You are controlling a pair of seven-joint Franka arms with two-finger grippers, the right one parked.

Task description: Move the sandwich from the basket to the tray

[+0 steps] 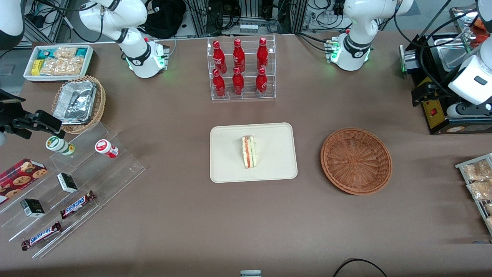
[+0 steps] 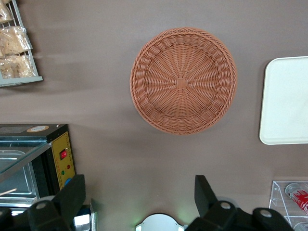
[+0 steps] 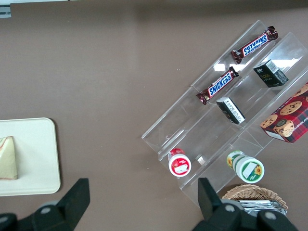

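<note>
Sandwich [image 1: 249, 151] wedge lies on flat tray [image 1: 226, 169]; fingers [image 2: 72, 197] apart above table beside woven basket [image 2: 183, 80].

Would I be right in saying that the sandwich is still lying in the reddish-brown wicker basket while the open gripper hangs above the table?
Not quite: the sandwich lies on the cream tray, as the front view shows, and the basket holds nothing. The rest is right: in the left wrist view the gripper is open and hangs above the table beside the basket.
</note>
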